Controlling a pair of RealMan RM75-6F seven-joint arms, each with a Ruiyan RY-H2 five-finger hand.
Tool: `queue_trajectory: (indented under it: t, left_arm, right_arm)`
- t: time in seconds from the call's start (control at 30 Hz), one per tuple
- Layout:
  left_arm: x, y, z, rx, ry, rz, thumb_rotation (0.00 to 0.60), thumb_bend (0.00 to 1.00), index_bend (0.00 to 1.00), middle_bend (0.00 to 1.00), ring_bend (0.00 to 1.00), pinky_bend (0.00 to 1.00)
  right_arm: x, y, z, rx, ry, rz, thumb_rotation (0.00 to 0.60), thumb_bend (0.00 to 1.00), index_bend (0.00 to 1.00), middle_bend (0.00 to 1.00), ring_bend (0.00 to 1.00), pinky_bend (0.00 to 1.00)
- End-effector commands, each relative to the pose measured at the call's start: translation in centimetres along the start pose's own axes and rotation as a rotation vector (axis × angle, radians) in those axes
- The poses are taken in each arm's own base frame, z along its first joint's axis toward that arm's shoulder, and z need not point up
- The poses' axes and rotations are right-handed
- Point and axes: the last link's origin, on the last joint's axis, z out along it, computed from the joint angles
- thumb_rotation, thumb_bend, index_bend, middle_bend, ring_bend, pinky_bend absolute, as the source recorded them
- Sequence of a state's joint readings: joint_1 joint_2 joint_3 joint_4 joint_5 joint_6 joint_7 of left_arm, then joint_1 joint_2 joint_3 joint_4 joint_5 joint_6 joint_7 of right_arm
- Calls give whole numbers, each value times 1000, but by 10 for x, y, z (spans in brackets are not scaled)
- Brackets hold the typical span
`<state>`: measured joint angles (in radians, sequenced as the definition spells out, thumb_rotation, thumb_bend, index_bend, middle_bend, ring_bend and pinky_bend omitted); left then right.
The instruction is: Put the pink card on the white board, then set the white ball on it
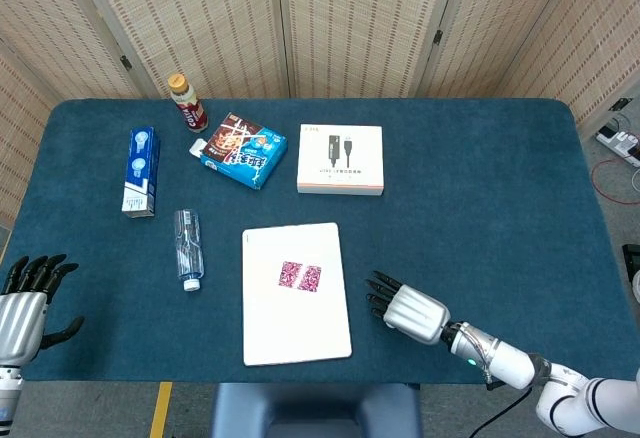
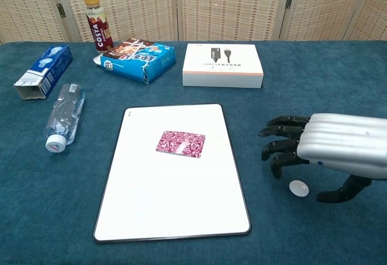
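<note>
Pink card [image 2: 180, 142] is already lying on the white board [image 2: 151, 204], so the ball step is beginning: the right hand [image 2: 329, 151], empty with fingers spread, is hovering over the white ball [image 2: 297, 187] on the bench, needing to lower and pinch it.

Staged robot test area, lab-like rather than domestic. Table [image 1: 480, 178] covered in plain dark teal cloth, closed off behind by folding woven screens [image 1: 350, 18] with hinges visible. Assorted unrelated props laid out in order: drink bottle [image 1: 186, 102], snack box [image 1: 240, 150], blue carton [image 1: 140, 171], water bottle [image 1: 187, 248] on its side, white cable box [image 1: 340, 159]. Power strip [image 1: 622, 142] and red cable on grey floor at right edge. Yellow floor tape [image 1: 160, 410] near front edge, consistent with a marked workstation.
</note>
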<state>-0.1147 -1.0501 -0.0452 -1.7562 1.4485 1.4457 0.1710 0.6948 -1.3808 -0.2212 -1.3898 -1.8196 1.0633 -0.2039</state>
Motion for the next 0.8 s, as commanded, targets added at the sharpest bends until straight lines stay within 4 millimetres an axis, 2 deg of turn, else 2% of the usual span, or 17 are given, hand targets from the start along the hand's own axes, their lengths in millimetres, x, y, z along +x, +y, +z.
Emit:
queue_trajectory:
  t: [0.03,0.8]
  left_arm:
    - [0,0,0,2,1,-1,600,262,233,161,127,0]
    - [0,0,0,1,0,2,600,262,235,161,127,0]
  right_arm:
    - [-3,0,1,1,-5,1,600,252,367,242,29,0]
    - [-1,3,11,-5,-23,-2,600,252,418,247,30,0]
